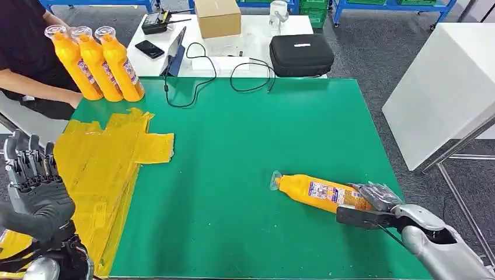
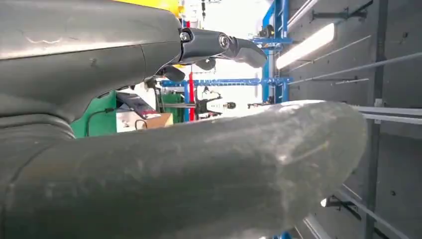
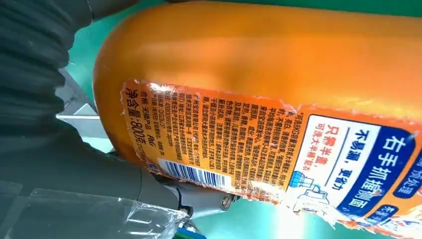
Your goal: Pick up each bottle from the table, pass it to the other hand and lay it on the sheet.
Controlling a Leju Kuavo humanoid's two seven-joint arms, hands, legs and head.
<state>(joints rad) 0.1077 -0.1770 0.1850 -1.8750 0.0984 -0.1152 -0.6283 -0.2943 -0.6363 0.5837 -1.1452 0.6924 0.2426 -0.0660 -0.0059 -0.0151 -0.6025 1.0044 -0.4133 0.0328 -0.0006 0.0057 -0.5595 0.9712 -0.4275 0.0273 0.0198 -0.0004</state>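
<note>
Right hand [image 1: 373, 201] at 5 o'clock, fingers wrapped round base of lying bottle [image 1: 318, 191] — cap points toward 10, body flat on green counter [image 1: 251, 146]. Left hand [image 1: 32, 186] raised at 8 o'clock over yellow sheet [image 1: 111, 157], fingers upright and apart, holding nothing. Far out at 11 — three bottles [image 1: 99, 61] standing together, person's arm [image 1: 35, 84] beside them.

Grey carpet floor [image 1: 379, 46], a white table [image 1: 257, 35] behind, blue racks [image 1: 391, 4] beyond.

Orange bottle [image 1: 323, 193] lies on its side; yellow sheet [image 1: 105, 169] lies flat.
</note>
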